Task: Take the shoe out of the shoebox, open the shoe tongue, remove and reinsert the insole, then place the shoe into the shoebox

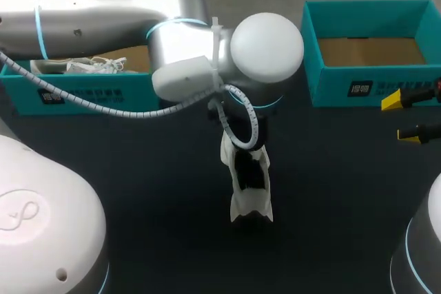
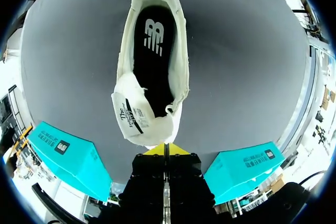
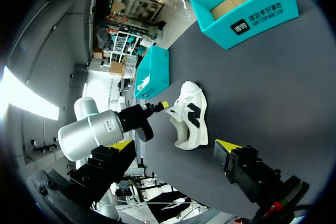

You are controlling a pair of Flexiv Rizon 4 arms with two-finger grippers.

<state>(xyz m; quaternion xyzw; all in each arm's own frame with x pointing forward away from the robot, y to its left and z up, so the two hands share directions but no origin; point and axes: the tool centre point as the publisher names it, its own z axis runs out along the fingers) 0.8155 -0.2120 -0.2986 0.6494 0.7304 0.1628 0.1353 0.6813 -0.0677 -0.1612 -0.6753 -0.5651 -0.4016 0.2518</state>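
A white shoe with a black insole lies on the dark table near the middle, its heel pointing away from my left gripper. Its tongue is flipped up and leans to one side, showing its inner label. My left gripper is shut, its yellow tips pressed together at the shoe's toe end. Whether any fabric is pinched between them is hidden. In the right wrist view the shoe lies ahead between that gripper's spread fingertips. My right gripper hangs open at the table's right side, holding nothing.
A teal shoebox with a bare cardboard floor stands at the back right. A second teal box at the back left holds something white, partly hidden behind my left arm. Dark tabletop lies around the shoe.
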